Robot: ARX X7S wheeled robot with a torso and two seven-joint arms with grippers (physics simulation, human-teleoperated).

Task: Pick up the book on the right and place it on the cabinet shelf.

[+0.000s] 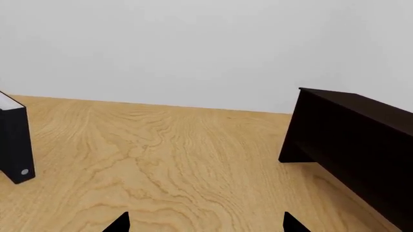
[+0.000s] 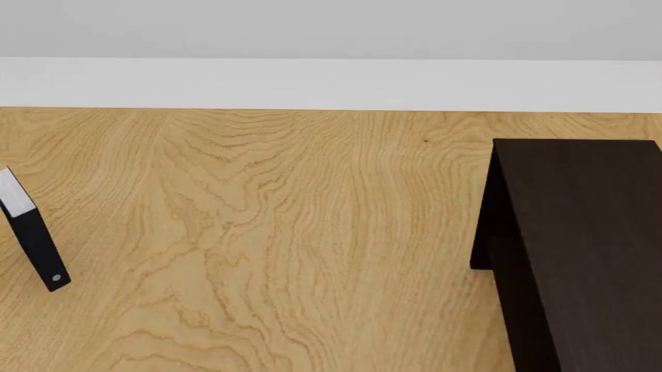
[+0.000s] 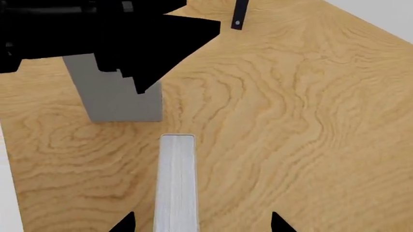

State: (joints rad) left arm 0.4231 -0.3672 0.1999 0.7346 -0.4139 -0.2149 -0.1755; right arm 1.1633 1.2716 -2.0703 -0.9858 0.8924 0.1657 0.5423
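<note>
Tabletop: a broad light-oak surface with flowing grain, filling most of every view; its far edge meets a plain pale wall. The wide middle stretch between the black book and the cabinet lies bare.

Cabinet: a very dark brown, almost black wooden unit at the right of the head view, its flat top board running out of the picture. In the left wrist view its side panel and a recessed cabinet shelf beneath the top are visible, open toward the tabletop.

Book: light grey, standing on edge directly before the right end effector, pale page edges facing the camera. No title or lettering can be read on it. A plain grey block stands upright just beyond it, partly behind the dark body of the left arm.

Black book: slim, upright near the left edge of the tabletop, well apart from the cabinet; its spine carries only a small round pale mark, no legible writing.

Right end effector: fingertips spread wide, one on either side of the book, not touching it. Left end effector: fingertips wide apart over bare wood, holding nothing.
</note>
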